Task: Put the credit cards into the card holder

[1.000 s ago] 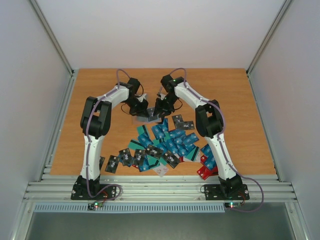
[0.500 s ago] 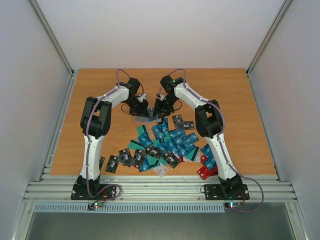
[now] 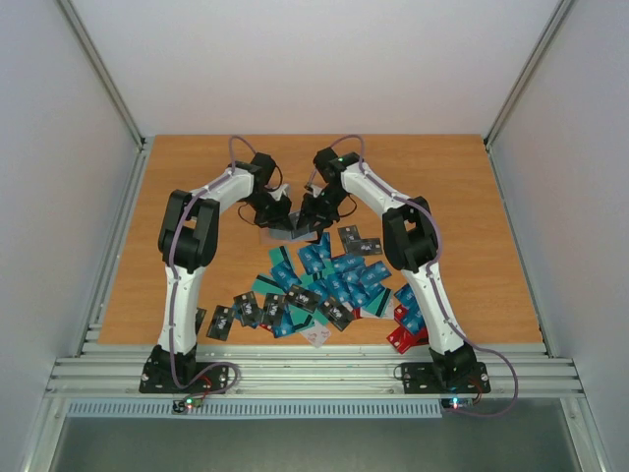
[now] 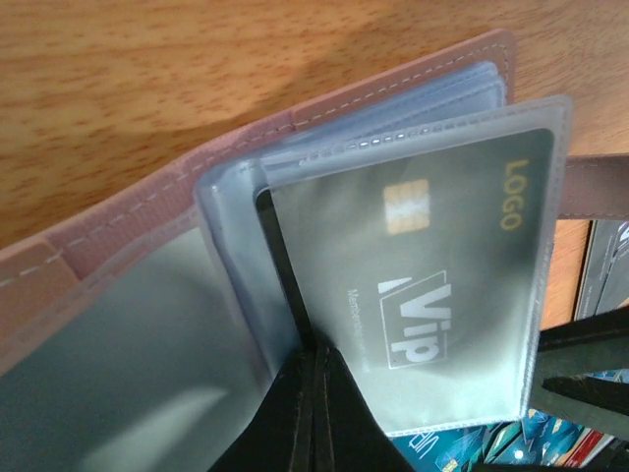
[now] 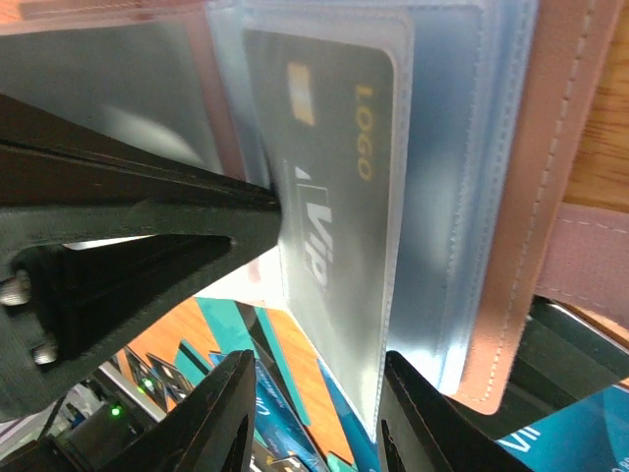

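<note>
A wooden table (image 3: 472, 216) sits between plain white walls (image 3: 324, 59), evenly lit, aluminium rails (image 3: 314, 372) along its near edge

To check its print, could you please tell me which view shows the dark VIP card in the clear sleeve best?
Left wrist: the dark VIP card faces it almost whole, chip and lettering legible. Right wrist shows it foreshortened and partly covered; the top view is too distant.
</note>
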`<state>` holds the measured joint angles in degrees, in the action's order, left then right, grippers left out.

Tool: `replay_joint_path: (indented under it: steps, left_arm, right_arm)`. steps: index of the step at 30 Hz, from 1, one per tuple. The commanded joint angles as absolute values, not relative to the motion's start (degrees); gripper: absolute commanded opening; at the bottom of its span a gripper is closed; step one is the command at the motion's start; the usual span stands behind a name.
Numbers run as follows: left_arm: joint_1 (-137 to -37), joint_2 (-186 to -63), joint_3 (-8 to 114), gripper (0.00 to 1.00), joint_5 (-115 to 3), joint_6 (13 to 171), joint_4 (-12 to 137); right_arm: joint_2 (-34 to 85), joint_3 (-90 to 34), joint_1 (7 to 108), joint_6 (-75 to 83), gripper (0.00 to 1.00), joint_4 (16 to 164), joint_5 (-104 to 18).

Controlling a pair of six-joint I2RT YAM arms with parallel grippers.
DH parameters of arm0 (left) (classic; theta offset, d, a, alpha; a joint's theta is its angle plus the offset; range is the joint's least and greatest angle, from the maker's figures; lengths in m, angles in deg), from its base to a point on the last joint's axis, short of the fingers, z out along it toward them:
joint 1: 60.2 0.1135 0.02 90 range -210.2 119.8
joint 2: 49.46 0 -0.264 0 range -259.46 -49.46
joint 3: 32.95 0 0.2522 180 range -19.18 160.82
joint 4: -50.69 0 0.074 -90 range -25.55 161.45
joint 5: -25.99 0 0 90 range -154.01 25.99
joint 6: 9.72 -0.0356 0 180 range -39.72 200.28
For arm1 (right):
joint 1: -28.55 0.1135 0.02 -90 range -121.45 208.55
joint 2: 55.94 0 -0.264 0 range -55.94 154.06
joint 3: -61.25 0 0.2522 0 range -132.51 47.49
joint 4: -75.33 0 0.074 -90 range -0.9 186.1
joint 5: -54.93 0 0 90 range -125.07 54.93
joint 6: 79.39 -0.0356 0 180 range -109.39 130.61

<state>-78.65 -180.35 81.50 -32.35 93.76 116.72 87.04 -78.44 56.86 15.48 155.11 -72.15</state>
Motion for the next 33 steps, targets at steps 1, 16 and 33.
replay_joint_path:
  steps: [1,16,33]
  left_arm:
    - [-79.4,-180.0,83.2,0.00,-33.9,94.0,117.7]
    - [-76.3,-167.8,76.5,0.04,-34.5,98.4,115.7]
    - [-71.5,-146.7,55.6,0.05,-36.1,98.4,112.6]
  right_arm:
    - [87.3,-81.6,57.8,15.0,0.34,154.8,-74.2]
    - [91.3,-88.5,59.1,14.7,0.34,157.3,-74.9]
    - [97.9,-97.6,63.4,10.7,0.35,157.1,-77.1]
